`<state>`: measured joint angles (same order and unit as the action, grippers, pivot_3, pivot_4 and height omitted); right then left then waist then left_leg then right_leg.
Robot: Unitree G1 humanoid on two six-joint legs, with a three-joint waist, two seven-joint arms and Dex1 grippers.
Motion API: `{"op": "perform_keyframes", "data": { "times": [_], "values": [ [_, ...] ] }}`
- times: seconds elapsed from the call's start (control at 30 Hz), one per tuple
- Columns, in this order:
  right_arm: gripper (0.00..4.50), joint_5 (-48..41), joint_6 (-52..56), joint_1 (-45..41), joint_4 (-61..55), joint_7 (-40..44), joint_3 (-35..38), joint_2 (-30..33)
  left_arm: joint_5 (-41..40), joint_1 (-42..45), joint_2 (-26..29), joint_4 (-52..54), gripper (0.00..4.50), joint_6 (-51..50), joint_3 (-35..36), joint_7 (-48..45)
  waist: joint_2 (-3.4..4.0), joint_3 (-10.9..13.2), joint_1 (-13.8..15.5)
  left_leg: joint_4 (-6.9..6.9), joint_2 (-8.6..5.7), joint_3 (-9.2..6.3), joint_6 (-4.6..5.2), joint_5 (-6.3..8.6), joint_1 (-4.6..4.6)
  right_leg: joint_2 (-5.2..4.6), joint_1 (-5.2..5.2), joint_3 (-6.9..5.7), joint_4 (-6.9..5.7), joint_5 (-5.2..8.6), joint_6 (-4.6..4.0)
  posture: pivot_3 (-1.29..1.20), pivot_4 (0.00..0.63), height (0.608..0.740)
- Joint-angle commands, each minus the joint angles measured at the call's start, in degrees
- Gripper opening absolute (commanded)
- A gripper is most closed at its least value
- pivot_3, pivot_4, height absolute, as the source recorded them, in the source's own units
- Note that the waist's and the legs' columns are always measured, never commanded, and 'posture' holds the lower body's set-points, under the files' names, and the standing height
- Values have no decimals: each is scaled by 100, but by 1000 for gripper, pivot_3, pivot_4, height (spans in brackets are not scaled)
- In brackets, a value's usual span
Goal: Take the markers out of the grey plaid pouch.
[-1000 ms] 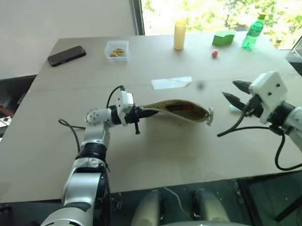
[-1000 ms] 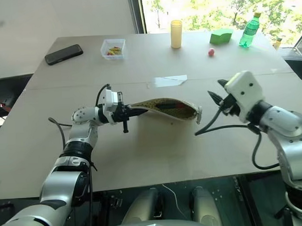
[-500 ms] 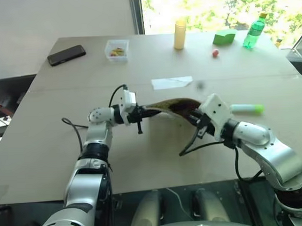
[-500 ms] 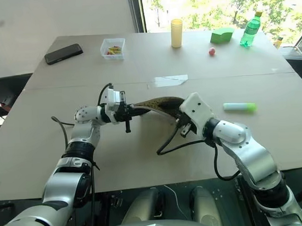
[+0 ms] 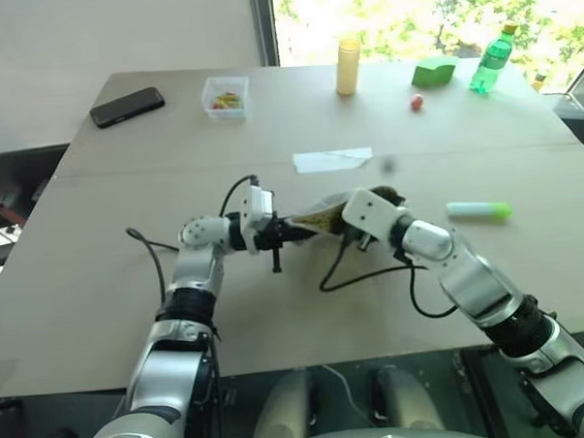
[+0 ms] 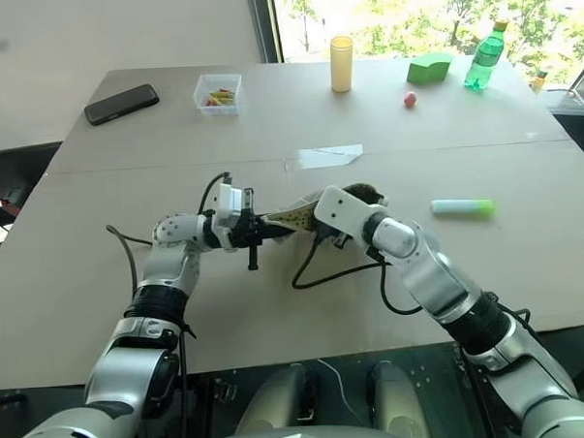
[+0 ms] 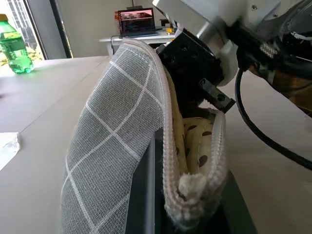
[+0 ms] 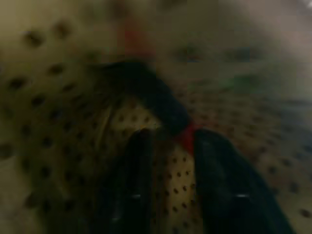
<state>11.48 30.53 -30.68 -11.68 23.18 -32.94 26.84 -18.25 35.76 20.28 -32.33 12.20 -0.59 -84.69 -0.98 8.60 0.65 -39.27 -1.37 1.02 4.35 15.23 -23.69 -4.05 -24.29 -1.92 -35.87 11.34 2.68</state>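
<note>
Pinching the zipper end: the left gripper [image 5: 285, 235] is clamping shut on one end of the grey plaid pouch [image 7: 114, 146], holding it up off the table [image 5: 101, 286] with the mouth gaping.
Pouch lining: tan fabric with dark dots is showing between the two zipper edges in the left wrist view.
Right gripper: it [image 8: 168, 170] is poking into the pouch mouth from the opposite end, its two black fingers [image 8: 222, 185] standing parted over the dotted lining.
Inside the pouch: a dark, blurred shape with a red bit is sitting at the fingertips; whether the fingers are touching it, I cannot tell.
Right wrist housing: the white block [image 5: 367, 212] is covering most of the pouch from above, with a black cable looping below it.
Marker: the mint-green marker [image 5: 478, 210] with the yellow-green cap is lying flat on the table, to the right of the pouch and well apart from it.
Paper scrap: a white scrap [image 5: 332, 160] is lying beyond the pouch.
Far edge: a black phone [image 5: 127, 106], a clear box of small items [image 5: 226, 97], a yellow cup [image 5: 347, 67], a green block [image 5: 432, 74], a small red ball [image 5: 416, 102] and a green bottle [image 5: 490, 63] are lining the back of the table.
</note>
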Motion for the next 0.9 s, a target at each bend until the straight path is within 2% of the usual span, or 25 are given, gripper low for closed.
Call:
{"op": "perform_keyframes", "data": {
  "times": [0.03,0.07,0.1,0.27,0.5,0.6,0.63,0.7,0.9],
  "values": [
    [2839,806,-944,-170,405,-236,-258,86,-138,99,-81,43,0,38,-20,-42,0,0,-10,0,0,0,0,0,0,0,0,0,-1,0,0,0,150,740],
    [3528,993,-1152,-194,541,-271,-315,87,-141,114,-91,33,0,30,-18,-53,0,0,-15,0,0,0,-1,0,2,0,0,0,-3,0,0,0,150,740],
    [3918,1143,-1377,-231,678,-322,-355,63,-144,135,-100,17,0,29,-22,-77,0,0,-21,0,1,0,-1,-1,3,1,0,0,-3,0,0,0,150,740],
    [3918,1653,-2199,-393,1541,-756,-365,-337,-177,196,-148,-16,0,-7,-44,-166,0,0,-65,1,4,-1,-5,-3,5,3,0,-1,-6,0,0,0,150,740],
    [3918,1828,-3233,-439,2794,-1420,-123,-821,-327,128,-175,272,0,199,-83,-525,-1,-1,-148,3,3,-1,-7,-4,6,2,1,2,-5,0,0,0,150,740],
    [3918,1702,-3270,-336,2635,-1500,219,-841,-628,272,-120,293,0,329,90,-718,0,0,-147,4,4,-2,-8,-5,6,3,1,2,-5,0,0,0,150,740],
    [3918,1699,-3220,-266,2473,-1448,316,-781,-764,380,-72,315,0,92,192,-739,0,0,-143,4,5,-2,-8,-5,7,3,0,3,-5,0,0,0,150,740],
    [3918,1608,-3044,-56,2027,-1247,551,-675,-715,637,88,122,0,83,295,-747,0,1,-125,4,5,-5,-9,-5,3,3,0,0,-5,0,0,0,150,740],
    [3918,1429,-2297,487,686,-792,1211,-582,-528,1358,611,-732,0,1758,-246,-781,0,1,-129,3,0,-5,-8,-4,2,2,0,3,-3,0,0,0,150,740]
  ]
}}
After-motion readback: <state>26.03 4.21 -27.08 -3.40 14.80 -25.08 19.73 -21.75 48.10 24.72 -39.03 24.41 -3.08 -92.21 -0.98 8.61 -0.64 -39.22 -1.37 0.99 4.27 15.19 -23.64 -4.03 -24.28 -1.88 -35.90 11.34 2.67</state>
